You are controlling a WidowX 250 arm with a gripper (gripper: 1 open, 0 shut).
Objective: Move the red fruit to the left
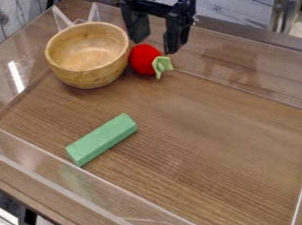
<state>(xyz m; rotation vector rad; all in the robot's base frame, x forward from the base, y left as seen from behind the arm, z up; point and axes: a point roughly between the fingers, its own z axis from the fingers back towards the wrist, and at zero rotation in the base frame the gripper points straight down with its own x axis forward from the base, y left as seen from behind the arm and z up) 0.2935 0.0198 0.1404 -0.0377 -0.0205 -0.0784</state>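
From my station, going left to right, I see the round light-brown wooden bowl (86, 56) on the brown wooden tabletop (206, 164), toward eleven o'clock. The flat green rectangular block (102, 139) lies at about eight o'clock, slanted. The small rounded bright-red toy fruit with a green leafy cap (143, 58) sits at twelve o'clock, just beside the bowl's right side, its cap toward five o'clock. At twelve to one o'clock, my black gripper (162, 25) has its jaws spread, near the fruit.
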